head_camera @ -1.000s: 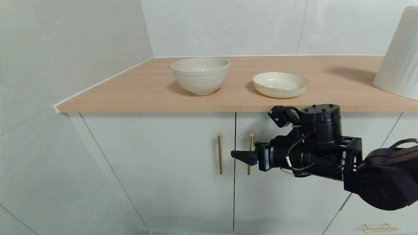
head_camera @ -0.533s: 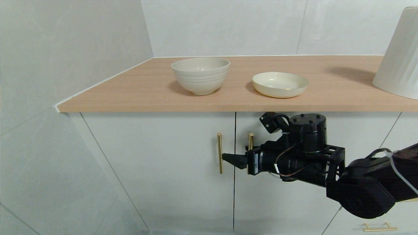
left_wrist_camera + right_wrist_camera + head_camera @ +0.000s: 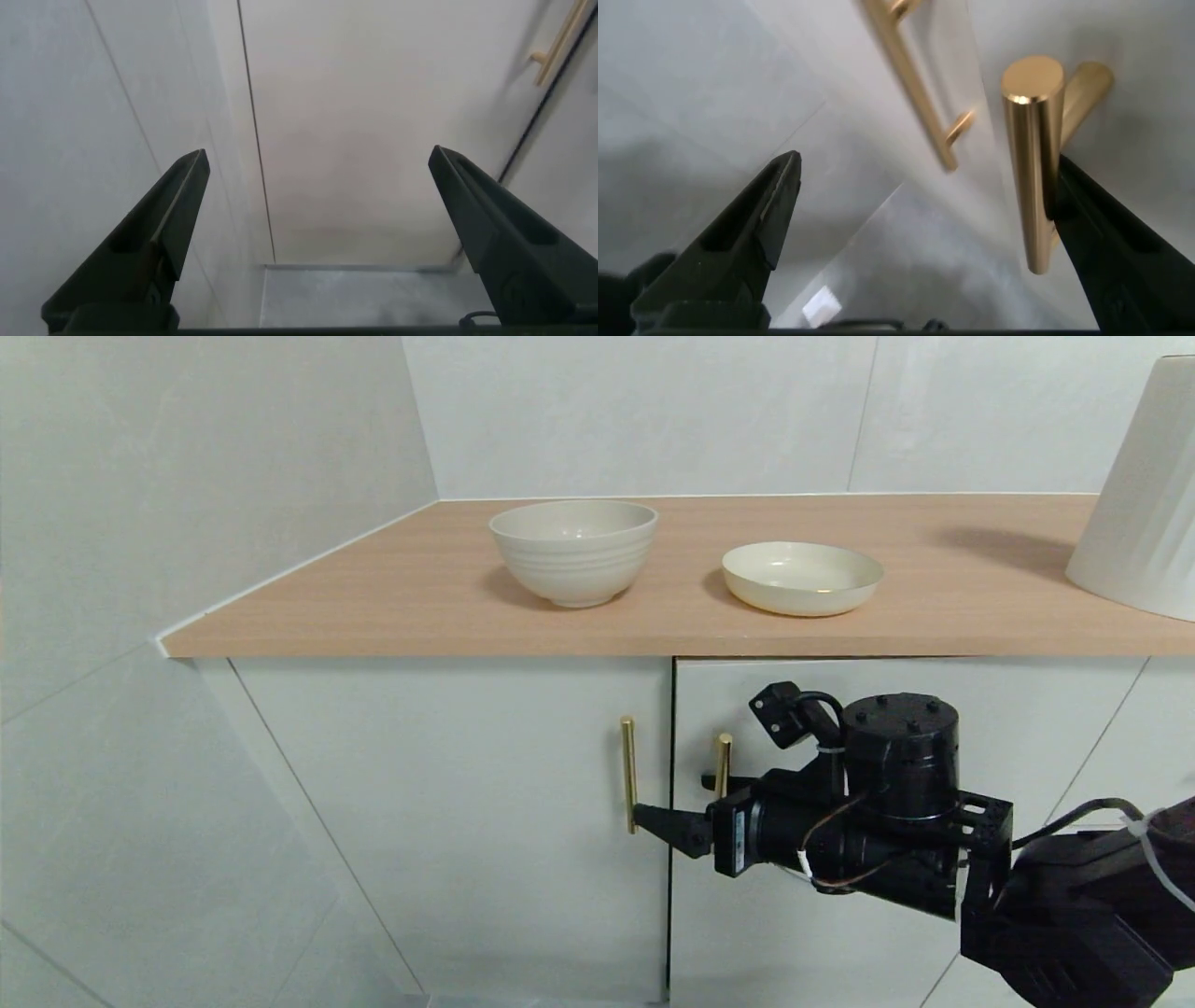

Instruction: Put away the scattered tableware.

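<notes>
Barely begun: bowl (image 3: 572, 549) and plate (image 3: 803, 577) sit on the worktop (image 3: 373, 607); the right end effector (image 3: 674, 798), jaws spread, straddles a cupboard handle (image 3: 724, 751); the left end effector (image 3: 318, 157) is released, empty

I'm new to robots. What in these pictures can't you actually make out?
Cupboard contents: hidden by the white cabinet doors, head view.
Tall white tapered object: cut by the head view's right edge; identity unclear.
Whether the right gripper touches the brass bar handle: right wrist view shows it between open fingers, contact unclear.
</notes>
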`<state>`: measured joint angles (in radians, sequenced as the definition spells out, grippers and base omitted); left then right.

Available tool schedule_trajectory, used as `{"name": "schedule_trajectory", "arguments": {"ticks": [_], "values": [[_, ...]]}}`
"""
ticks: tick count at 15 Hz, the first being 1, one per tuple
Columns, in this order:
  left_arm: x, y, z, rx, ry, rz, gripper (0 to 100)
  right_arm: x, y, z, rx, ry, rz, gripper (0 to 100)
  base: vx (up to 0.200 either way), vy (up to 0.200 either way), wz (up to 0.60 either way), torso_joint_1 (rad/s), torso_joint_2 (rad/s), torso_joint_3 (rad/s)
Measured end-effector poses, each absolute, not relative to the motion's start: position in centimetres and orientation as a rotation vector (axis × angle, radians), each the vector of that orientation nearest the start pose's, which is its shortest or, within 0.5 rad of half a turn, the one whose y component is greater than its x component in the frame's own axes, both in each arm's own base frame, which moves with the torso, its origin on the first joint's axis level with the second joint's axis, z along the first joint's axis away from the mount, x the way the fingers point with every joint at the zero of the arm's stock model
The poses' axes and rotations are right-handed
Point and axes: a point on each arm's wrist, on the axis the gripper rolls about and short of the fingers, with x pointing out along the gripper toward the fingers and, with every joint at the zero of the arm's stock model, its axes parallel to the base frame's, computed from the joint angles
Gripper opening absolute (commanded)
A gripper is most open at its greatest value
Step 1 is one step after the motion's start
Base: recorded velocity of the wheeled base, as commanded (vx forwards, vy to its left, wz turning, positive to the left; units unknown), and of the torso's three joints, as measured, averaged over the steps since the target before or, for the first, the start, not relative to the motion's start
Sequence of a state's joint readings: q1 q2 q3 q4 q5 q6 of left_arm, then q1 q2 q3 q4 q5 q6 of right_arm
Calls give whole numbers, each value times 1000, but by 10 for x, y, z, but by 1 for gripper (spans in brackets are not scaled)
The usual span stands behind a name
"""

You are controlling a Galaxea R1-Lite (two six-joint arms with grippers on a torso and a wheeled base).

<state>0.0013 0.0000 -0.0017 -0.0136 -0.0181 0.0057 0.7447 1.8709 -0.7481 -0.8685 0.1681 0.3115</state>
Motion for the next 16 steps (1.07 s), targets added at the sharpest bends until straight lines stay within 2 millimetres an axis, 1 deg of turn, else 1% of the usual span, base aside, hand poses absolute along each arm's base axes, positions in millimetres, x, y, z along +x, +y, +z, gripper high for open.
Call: {"name": "schedule_trajectory", "arguments": {"ticks": [3,6,8,10,14,15,16], "values": [[-23,0,77,6,-15,-17,100,228,221,138,216,401,910,100,0,0,0,0,0,0],[-23,0,77,6,-15,-18,100,211,211,138,212,419,945,100,0,0,0,0,0,0],[-23,0,77,6,-15,-18,100,195,201,138,210,446,1022,100,0,0,0,0,0,0],[-23,0,77,35,-14,-19,100,182,191,140,212,454,1062,100,0,0,0,0,0,0],[-23,-1,77,68,-13,-39,100,165,177,144,214,445,1078,100,0,0,0,0,0,0],[-23,-1,78,71,-18,-40,100,160,173,145,214,439,1083,100,0,0,0,0,0,0],[-25,-1,84,72,-37,-43,100,156,170,147,215,432,1088,100,0,0,0,0,0,0]]}}
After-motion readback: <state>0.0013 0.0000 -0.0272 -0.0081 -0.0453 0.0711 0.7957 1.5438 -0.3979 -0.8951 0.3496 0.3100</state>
